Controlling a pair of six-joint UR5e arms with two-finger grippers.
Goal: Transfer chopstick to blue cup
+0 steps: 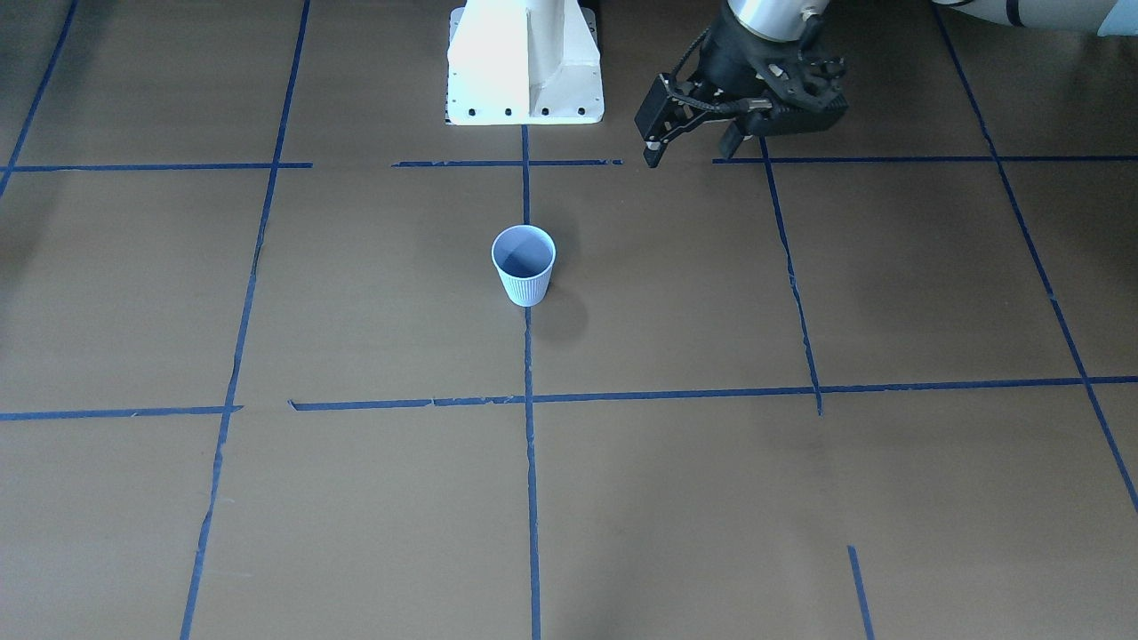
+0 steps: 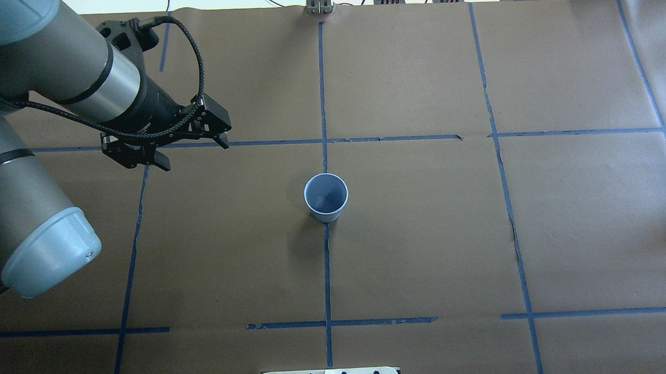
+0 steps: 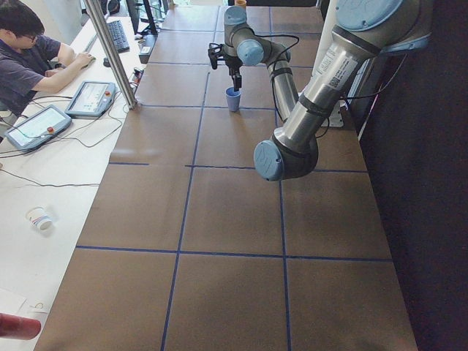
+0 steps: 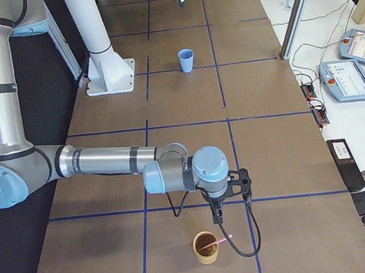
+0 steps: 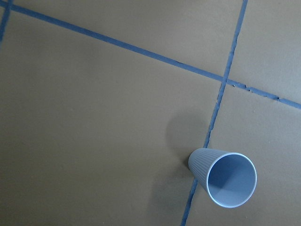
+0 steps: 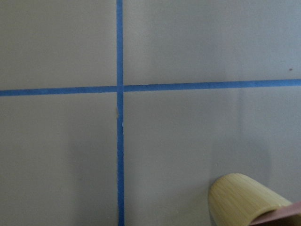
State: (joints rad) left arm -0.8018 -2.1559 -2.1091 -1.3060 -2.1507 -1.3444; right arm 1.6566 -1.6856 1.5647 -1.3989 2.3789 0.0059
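Brown paper marked with a grid of blue tape covers the tabletop (image 2: 423, 233). At its centre the blue cup (image 2: 326, 198) stands upright on one of the tape lines. Its ribbed wall narrows towards the base, and its interior, seen from above and in the left wrist view, holds nothing.

The left tool (image 2: 190, 153) hangs over the tabletop to one side of the blue cup and well apart from it. Its two black fingers are spread wide with nothing between them. A white pedestal (image 1: 524, 62) is bolted to the tabletop on the robot's side of the cup.

Far towards the robot's right end, shown only in the exterior right and right wrist views, a tan cup (image 4: 206, 248) stands upright just beyond a tape line. The chopstick (image 4: 222, 240), a thin pink stick, leans inside this cup, its upper end projecting over the rim. The right tool (image 4: 217, 220) hangs just above the tan cup, pointing down. Its fingers are spread.

The right wrist view shows the ribbed tan wall at its lower right corner, with a pinkish strip across the rim. In the exterior left view a person (image 3: 22, 58) sits at a side bench (image 3: 29, 292) beside the tabletop, where a small white paper cup (image 3: 40, 218) lies; its contents cannot be made out.
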